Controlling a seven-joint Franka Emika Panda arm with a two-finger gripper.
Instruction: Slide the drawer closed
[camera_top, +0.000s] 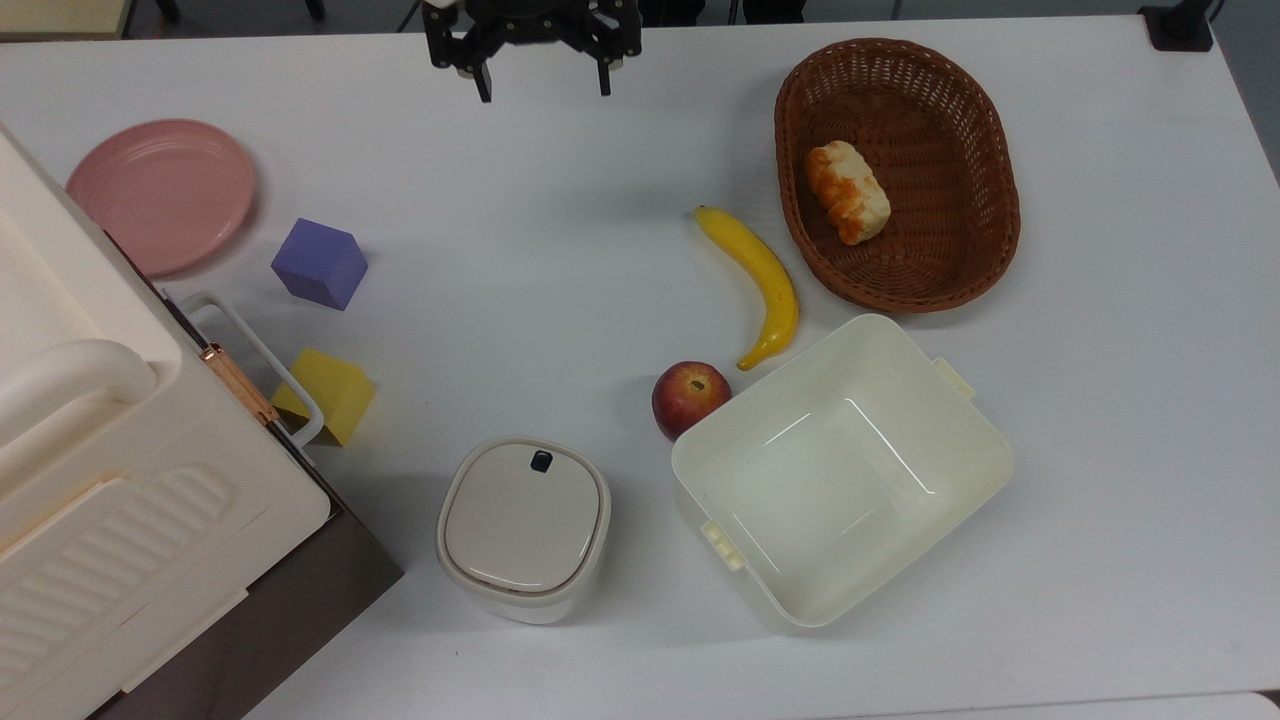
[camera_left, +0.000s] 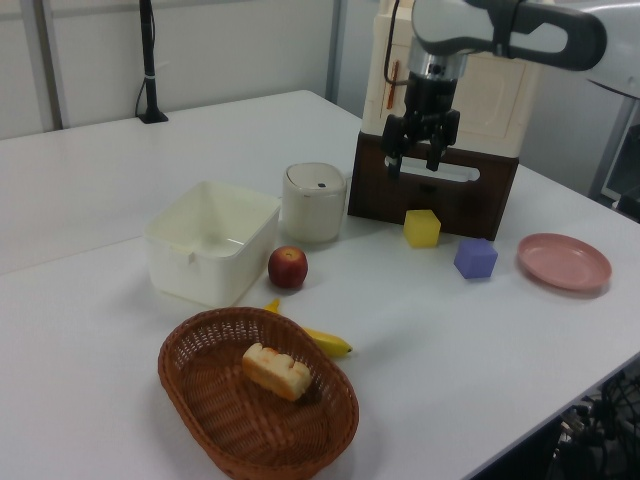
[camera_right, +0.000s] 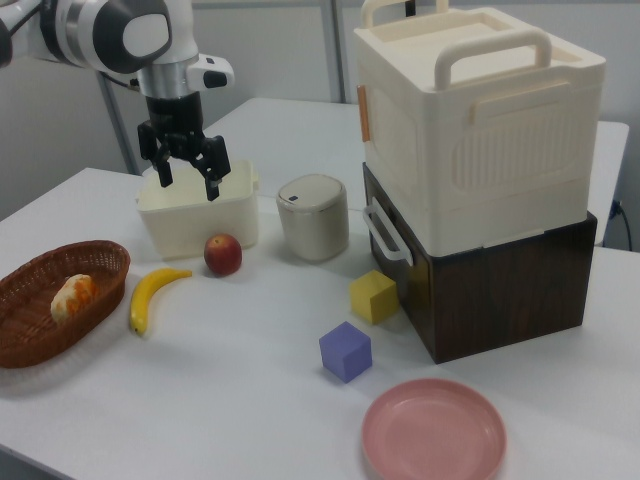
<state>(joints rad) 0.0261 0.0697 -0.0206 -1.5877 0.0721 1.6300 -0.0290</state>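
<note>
gripper (camera_top: 541, 88): fingers spread wide, empty — raised above table
drawer (camera_right: 400, 262): well apart, toward top view's lower left; looks flush already
handle (camera_top: 262, 362): long axis diagonal

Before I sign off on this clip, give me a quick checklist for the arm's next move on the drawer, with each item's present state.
1. Drawer front flush with the cabinet: ok, looks closed.
2. White loop handle free of the gripper: ok.
3. Gripper open and empty: ok.
4. Gripper raised off the table: ok.
5. Yellow block near the drawer front: not ok, very close below the handle.
6. Drawer fully seated inside: cannot tell.
</note>
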